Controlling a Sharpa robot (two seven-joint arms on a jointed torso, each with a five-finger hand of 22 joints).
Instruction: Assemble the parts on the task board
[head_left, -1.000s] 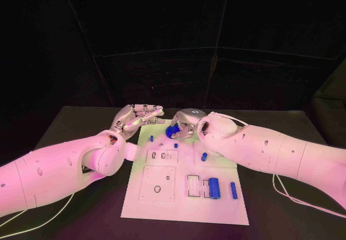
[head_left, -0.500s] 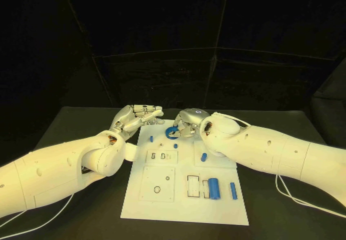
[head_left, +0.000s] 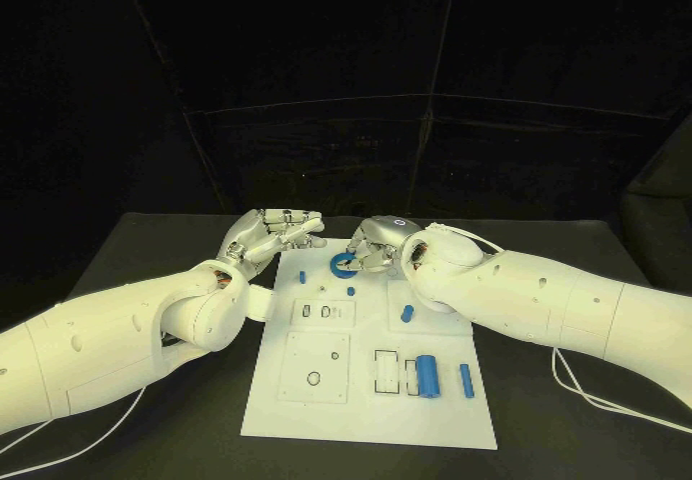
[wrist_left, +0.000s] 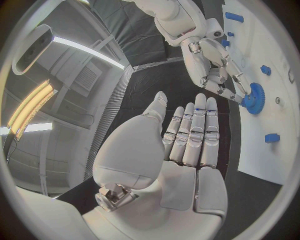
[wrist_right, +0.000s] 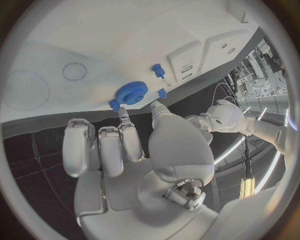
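The white task board (head_left: 310, 415) lies in the middle of the black table. At its far end a blue gear (head_left: 346, 265) lies flat on or just over the plate. My right hand (head_left: 379, 243) reaches it from the right, and its fingertips (wrist_left: 240, 95) pinch the gear (wrist_left: 254, 97) at the rim. In the right wrist view the gear (wrist_right: 131, 93) sits just past the fingertips (wrist_right: 123, 112). My left hand (head_left: 274, 232) hovers over the board's far left corner, its fingers (wrist_left: 195, 127) stretched out side by side, holding nothing.
Two small blue pegs (head_left: 303, 273) (head_left: 351, 291) stand close to the gear. A short blue piece (head_left: 408, 313) lies mid-board on the right. A blue cylinder (head_left: 427, 375) and a blue bar (head_left: 467, 380) lie at the near right, beside open slots (head_left: 387, 370).
The gear has gone from tilted up in my right hand to flat at the board's far end. The right hand has shifted a little with it. My left hand has hardly moved.
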